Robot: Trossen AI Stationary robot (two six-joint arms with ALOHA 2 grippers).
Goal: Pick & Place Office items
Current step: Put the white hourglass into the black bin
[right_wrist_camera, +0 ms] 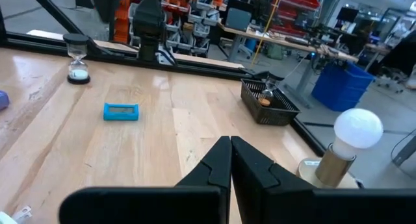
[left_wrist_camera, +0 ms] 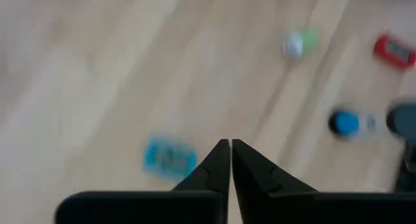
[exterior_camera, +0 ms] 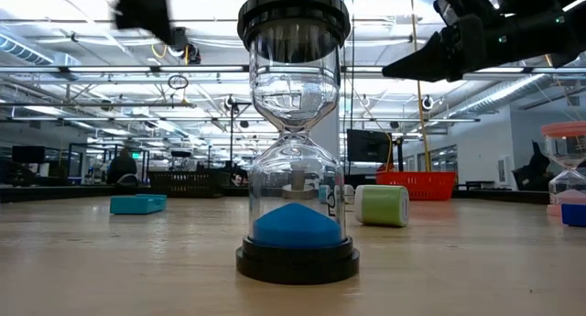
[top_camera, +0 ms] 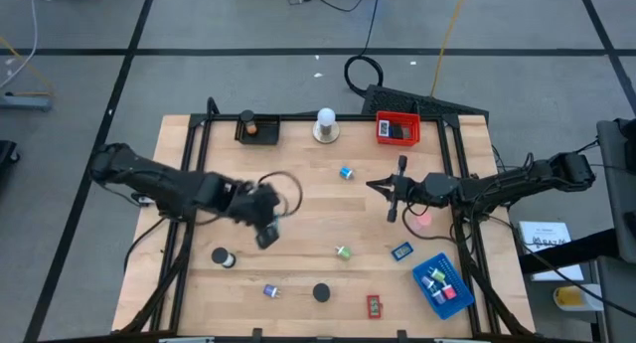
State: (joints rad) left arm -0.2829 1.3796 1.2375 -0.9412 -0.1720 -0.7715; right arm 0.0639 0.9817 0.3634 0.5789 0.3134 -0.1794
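Fingers together on both: left gripper [top_camera: 266, 220] and right gripper [top_camera: 395, 196], each empty above the table [top_camera: 308, 219]. Landmark: green cylinder [top_camera: 343, 252], lying in bare wood between them. Blue rectangle [top_camera: 401, 251] just right of it; black cylinder [top_camera: 321, 293] and red rectangle [top_camera: 374, 305] nearer the front edge; blue tray [top_camera: 442, 286] at the front-right corner.

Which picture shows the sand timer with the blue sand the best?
The low view: the sand timer stands right in front of the camera, upright, with blue sand heaped in its lower bulb. The high view shows only a small dark round top. I cannot pick it out with certainty in either wrist view.
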